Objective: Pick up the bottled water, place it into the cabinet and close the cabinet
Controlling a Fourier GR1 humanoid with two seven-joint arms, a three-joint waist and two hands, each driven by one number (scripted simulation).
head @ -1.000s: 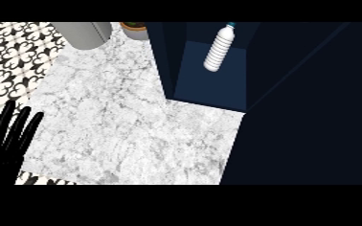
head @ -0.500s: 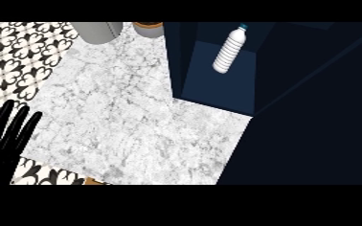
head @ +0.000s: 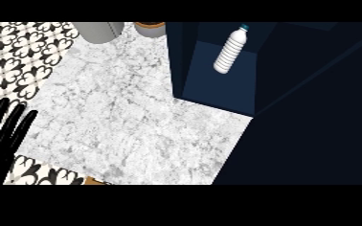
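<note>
Only one hand shows: the left hand [head: 14, 129], at the left edge of the frame, a little below the middle. Its black fingers are straight and point upward, slightly spread, holding nothing; it rests over the left border of the marble counter [head: 134, 119]. The right hand appears nowhere in the frame.

One bottled water [head: 232, 49] is present, in the upper right of centre. It is white with a blue cap, and it stands upright, cap toward the top of the frame and the base lower and to the left. It sits inside the cabinet [head: 212, 72], on the dark blue inner surface, well apart from the hand. One cabinet can be counted, its navy interior open toward the counter; a large dark panel [head: 304, 124] fills the right side of the frame, and whether it is the cabinet's door cannot be told.

Along the top edge stand two other things: one grey cylinder [head: 99, 30] at the upper left of centre, and just beside it to the right one brown round object [head: 150, 28], both cut off by the frame. Black-and-white patterned tile [head: 32, 57] fills the upper left and shows again at the lower left corner.
</note>
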